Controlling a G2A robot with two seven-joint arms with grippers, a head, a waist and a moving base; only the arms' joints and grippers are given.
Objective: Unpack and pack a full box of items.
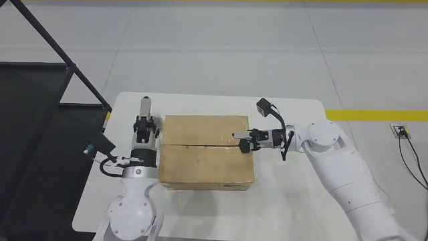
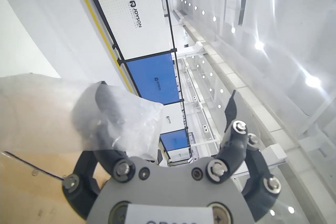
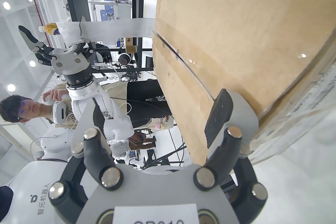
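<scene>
A closed brown cardboard box sits mid white table, a pen scribble by its seam. The left gripper is spread wide, a clear tape strip clinging to it. The right gripper gapes at the box's edge.

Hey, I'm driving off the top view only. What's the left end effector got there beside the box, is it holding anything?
Observer: A clear tape strip runs from the end of the box to the left end effector and is draped over one finger.
Operator: Pinched?
Observer: No. The jaws stand wide open, and the tape just clings to that one finger.
Operator: And the right side?
Observer: The right end effector is open too. One finger sits at the box's edge where the seam ends. I cannot tell if it touches.
</scene>
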